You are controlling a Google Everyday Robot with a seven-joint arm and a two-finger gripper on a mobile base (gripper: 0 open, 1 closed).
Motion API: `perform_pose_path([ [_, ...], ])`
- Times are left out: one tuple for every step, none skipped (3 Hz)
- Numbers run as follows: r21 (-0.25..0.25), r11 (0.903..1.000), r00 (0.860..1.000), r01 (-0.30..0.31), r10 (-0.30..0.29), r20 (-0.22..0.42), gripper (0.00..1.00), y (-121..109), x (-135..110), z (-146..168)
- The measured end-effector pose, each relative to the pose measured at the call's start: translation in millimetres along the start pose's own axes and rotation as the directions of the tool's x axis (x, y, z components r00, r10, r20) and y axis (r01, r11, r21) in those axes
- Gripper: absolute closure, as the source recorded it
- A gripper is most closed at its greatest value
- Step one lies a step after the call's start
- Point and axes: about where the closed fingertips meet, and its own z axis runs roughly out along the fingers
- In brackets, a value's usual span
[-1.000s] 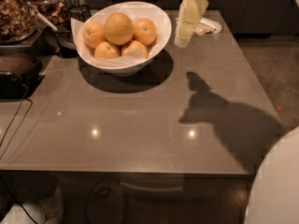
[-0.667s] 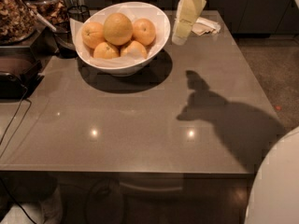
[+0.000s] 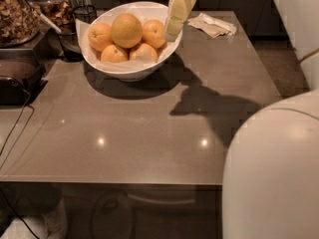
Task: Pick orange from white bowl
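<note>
The white bowl (image 3: 124, 68) stands at the back left of the grey table. The orange (image 3: 126, 30), large and paler, lies on top in the middle of it. Smaller deep-orange fruits (image 3: 99, 36) lie around it. My gripper (image 3: 175, 19) hangs from the top edge of the camera view over the bowl's right rim, to the right of the orange and apart from it. It holds nothing that I can see.
A crumpled napkin (image 3: 214, 25) lies at the back right of the table (image 3: 159, 133). Jars with dried goods (image 3: 20, 14), a dark cup (image 3: 67, 44) and a black appliance (image 3: 17, 78) with a cable crowd the left side. The robot's white body (image 3: 271, 168) fills the lower right.
The gripper has moved left from beside the bowl to over its right rim, nearer the orange. The view has not shifted, and the bowl sits in the same place in the frame.
</note>
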Motion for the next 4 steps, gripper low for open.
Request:
perform_pose_path([
  [0.002, 0.9989, 0.999, 0.048, -0.048, 0.002, 0.0, -13.7, -26.4, 23.2],
  [0.001, 0.9988, 0.999, 0.048, -0.048, 0.0, 0.0, -18.6, -31.1, 33.5],
  [-0.028, 0.9972, 0.998, 0.07, -0.069, 0.008, 0.0, -23.6, -45.7, 54.6],
  [-0.04, 0.9967, 0.997, 0.071, -0.07, 0.019, 0.01, -31.3, -55.4, 70.1],
])
